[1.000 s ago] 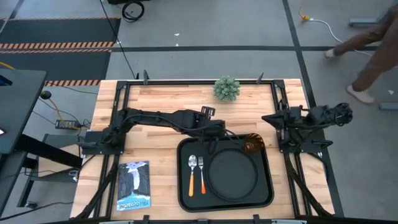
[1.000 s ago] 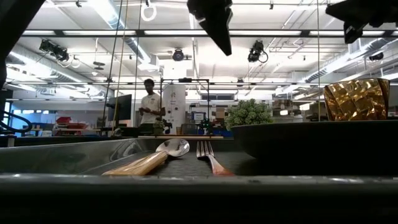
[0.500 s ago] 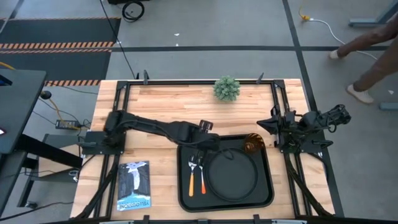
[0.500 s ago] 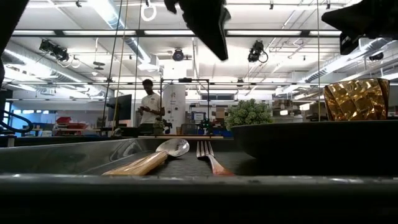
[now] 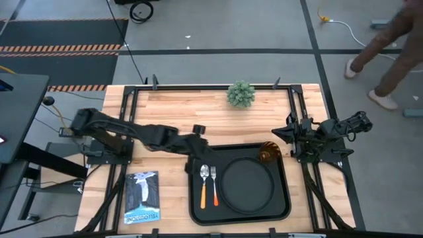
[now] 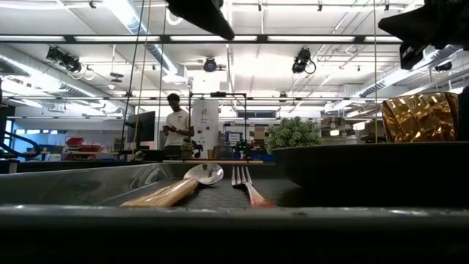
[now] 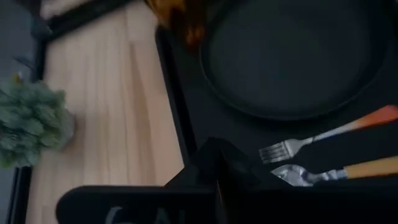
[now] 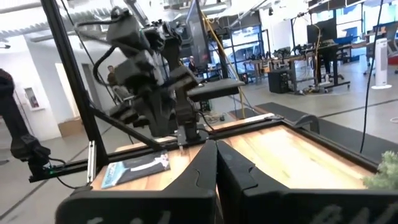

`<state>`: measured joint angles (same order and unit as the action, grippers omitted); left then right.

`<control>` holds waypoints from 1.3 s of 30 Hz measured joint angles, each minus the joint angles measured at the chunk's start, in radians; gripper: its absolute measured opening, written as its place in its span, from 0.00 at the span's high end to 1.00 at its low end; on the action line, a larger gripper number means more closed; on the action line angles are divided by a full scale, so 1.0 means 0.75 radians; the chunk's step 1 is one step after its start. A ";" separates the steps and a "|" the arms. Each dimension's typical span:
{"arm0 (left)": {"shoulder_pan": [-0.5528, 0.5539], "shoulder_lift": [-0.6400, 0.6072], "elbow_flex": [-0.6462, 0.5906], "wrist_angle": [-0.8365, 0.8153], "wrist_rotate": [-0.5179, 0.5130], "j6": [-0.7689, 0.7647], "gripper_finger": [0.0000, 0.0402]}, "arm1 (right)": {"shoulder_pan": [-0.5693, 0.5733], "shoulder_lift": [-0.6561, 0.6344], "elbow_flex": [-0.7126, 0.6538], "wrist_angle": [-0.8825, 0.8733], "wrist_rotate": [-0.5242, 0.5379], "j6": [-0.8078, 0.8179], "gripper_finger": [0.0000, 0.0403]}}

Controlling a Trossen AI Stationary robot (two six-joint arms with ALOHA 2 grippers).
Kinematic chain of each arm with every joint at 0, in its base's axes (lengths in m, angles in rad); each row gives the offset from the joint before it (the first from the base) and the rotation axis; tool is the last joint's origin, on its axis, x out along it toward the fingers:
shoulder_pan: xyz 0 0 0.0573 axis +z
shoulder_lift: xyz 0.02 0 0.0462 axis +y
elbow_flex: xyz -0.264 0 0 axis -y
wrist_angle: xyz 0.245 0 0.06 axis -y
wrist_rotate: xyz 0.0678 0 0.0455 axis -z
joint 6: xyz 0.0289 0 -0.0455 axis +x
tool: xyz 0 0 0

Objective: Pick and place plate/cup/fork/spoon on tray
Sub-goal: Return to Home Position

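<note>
**All four pieces lie on the tray**

The large matte black rectangular tray (image 5: 239, 210) sits at the table's near edge. On it lies the round black plate (image 5: 248, 185), with the silver-tined, red-handled fork (image 5: 214, 186) and the yellow-handled spoon (image 5: 204, 186) side by side on the plate's left. The small amber tumbler cup (image 5: 267, 153) stands in the tray's far right corner. The left gripper (image 5: 199, 141), fingers closed and empty, hovers by the tray's far left corner. The right gripper (image 5: 285, 133), jaws closed, waits at the right edge.

High view: straight down over the whole table (image 5: 165, 109). Low view: level at the tray (image 6: 220, 216) rim, facing the room. Wrist views: close, oblique; tray (image 7: 186, 93) in the left one only.
</note>
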<state>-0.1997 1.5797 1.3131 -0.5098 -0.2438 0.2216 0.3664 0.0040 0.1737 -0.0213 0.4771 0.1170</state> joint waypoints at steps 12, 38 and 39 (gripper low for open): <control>0.047 -0.549 -0.687 0.651 -0.011 0.022 0.98 | -0.001 0.000 -0.055 0.058 0.069 0.083 0.99; -0.137 -1.506 -1.491 1.153 -0.062 -0.406 0.98 | -0.013 0.012 -0.224 0.397 0.160 0.187 0.99; -0.137 -1.544 -1.513 1.153 -0.063 -0.420 0.98 | -0.013 0.012 -0.224 0.394 0.196 0.188 0.99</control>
<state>-0.3027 0.4214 0.1786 0.3553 -0.2909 -0.0935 0.3565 0.0128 0.0059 0.2743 0.6240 0.2581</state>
